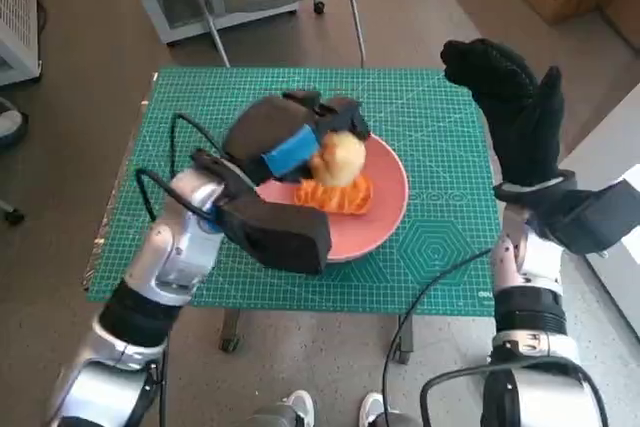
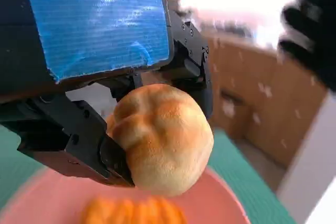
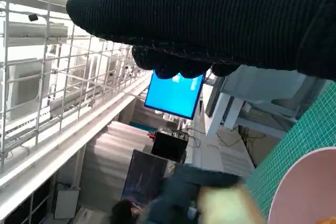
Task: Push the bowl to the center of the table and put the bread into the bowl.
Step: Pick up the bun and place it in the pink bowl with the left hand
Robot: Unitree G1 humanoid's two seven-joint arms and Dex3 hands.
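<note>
The bread (image 2: 160,145) has a smooth, matt golden crust with soft lobes. The bowl (image 1: 385,209) looks like smooth pink plastic. The left hand (image 1: 285,142) carries ribbed, slightly glossy blue tape (image 2: 100,19). The right hand (image 1: 515,107) wears black knitted cloth. A green matt cutting mat (image 1: 440,277) covers the desk.

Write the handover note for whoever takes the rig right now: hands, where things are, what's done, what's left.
Left hand: holds the bread in its fingers, above the bowl; the left wrist view shows it gripped and not yet set down.
Right hand: raised over the right edge of the table, holding nothing, fingers spread.
Bowl: pink, shallow, sitting about mid-table on the green mat. An orange ridged thing already lies in it, just under the bread.
Done: bowl looks centred; bread picked up and brought over it.
Left: lower the bread into the bowl, let go, and draw the left hand away.
</note>
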